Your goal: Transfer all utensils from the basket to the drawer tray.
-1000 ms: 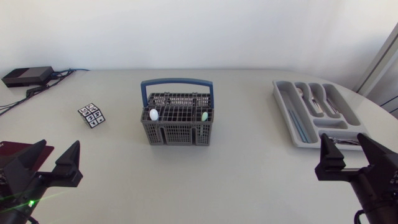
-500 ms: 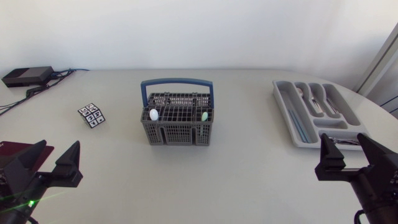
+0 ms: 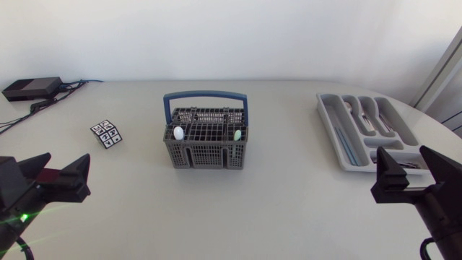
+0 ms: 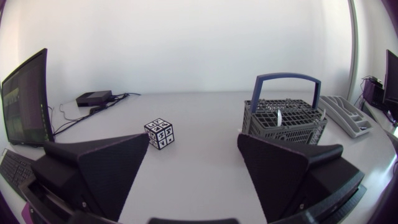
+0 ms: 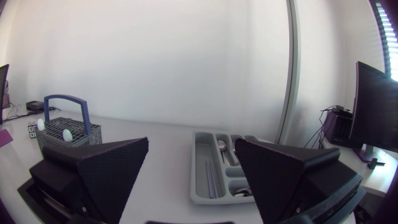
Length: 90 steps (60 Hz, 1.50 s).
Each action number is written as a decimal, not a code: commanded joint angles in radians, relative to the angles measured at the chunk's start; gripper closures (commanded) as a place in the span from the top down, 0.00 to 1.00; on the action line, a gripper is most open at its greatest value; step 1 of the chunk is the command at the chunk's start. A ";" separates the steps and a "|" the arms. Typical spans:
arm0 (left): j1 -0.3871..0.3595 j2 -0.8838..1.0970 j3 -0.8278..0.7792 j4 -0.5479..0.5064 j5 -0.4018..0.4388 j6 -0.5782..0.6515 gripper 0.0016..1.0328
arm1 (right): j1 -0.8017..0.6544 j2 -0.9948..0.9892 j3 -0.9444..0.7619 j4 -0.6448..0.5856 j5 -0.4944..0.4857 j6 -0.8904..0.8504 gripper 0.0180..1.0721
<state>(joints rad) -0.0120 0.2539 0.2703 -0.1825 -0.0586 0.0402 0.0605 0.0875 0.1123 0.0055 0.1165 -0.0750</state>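
Both arms sit low at the near edge of the table (image 3: 289, 195), and each is cut off by the frame. The left gripper (image 3: 66, 160) comes in from the left with its jaws spread wide and nothing between them. The right gripper (image 3: 404, 153) mirrors it on the other side, jaws just as wide and just as empty.

Dead centre stands the grey basket (image 3: 206, 155), upright, its blue handle (image 3: 206, 94) arching over the top. It is well apart from both grippers. Two utensils poke up at its front edge: a white tip (image 3: 177, 133) toward the left corner and a green tip (image 3: 237, 135) toward the right. Everything below those tips is hidden by the mesh, so whether they are spoons, forks or something else I cannot tell. Nor can I tell if more lies deeper inside.

Off to the right is the drawer tray (image 3: 326, 119), lying at a slant. Its near end is covered by the right gripper's fingers. Some silver pieces (image 3: 364, 115) lie in the shorter compartments; one looks like a spoon from the right wrist view, while the others are too small to name. Two thin blue strips lie in the long compartment.

Left of the basket rests a small black-and-white marker cube (image 3: 107, 133). At the far left corner sits a black box (image 3: 32, 87) with cables trailing off the table.
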 commanded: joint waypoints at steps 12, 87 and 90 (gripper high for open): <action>-0.100 0.323 0.282 -0.094 -0.024 -0.057 0.95 | 0.070 0.228 0.096 0.051 0.018 0.015 0.95; -0.229 1.291 0.951 -0.357 0.393 0.147 0.83 | 0.223 0.845 0.570 -0.395 -0.290 -0.124 0.95; -0.227 1.305 0.958 -0.356 0.398 0.155 0.80 | 0.236 0.864 0.583 -0.397 -0.298 -0.124 0.95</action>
<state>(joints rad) -0.2371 1.5215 1.1919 -0.5411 0.3206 0.1608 0.2802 0.9184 0.6544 -0.3794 -0.1642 -0.1814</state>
